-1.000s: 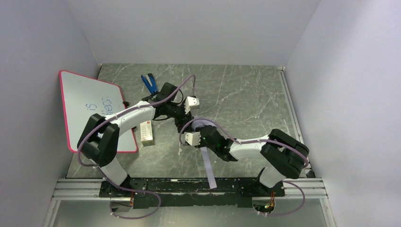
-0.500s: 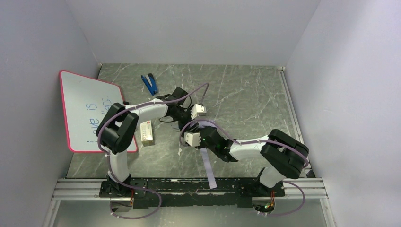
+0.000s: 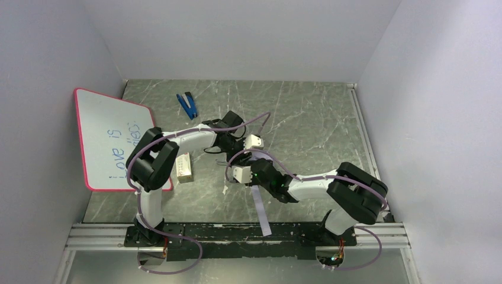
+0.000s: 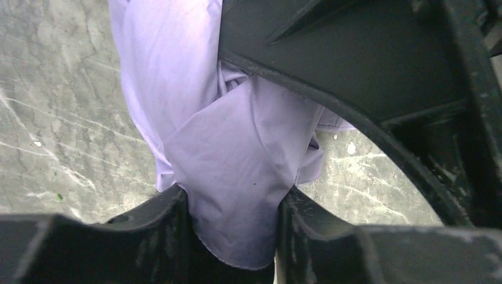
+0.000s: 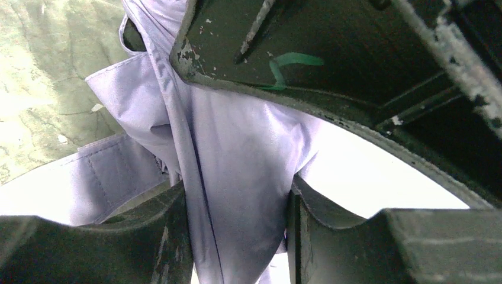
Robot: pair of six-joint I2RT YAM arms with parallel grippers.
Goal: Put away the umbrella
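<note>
The umbrella (image 4: 237, 148) is a bundle of pale lavender fabric over the marble table, held between both grippers. My left gripper (image 4: 234, 228) is shut on a fold of that fabric, pinched between its black fingers (image 4: 160, 219). My right gripper (image 5: 237, 231) is likewise shut on the umbrella (image 5: 237, 148) fabric, with a dark seam running down it. In the top view the two grippers (image 3: 235, 155) (image 3: 229, 171) meet at the table's middle and hide the bundle. The closure strap (image 3: 260, 213) trails toward the near edge. Shaft and handle are hidden.
A pink-rimmed whiteboard (image 3: 112, 139) leans at the left wall. A blue tool (image 3: 188, 105) lies at the back left and a small white box (image 3: 183, 166) sits beside the left arm. Grey walls close in three sides. A metal rail (image 3: 237, 234) runs along the near edge.
My left arm has moved down to the umbrella, and its jaws have closed on the fabric. The right arm has kept its place and grip.
</note>
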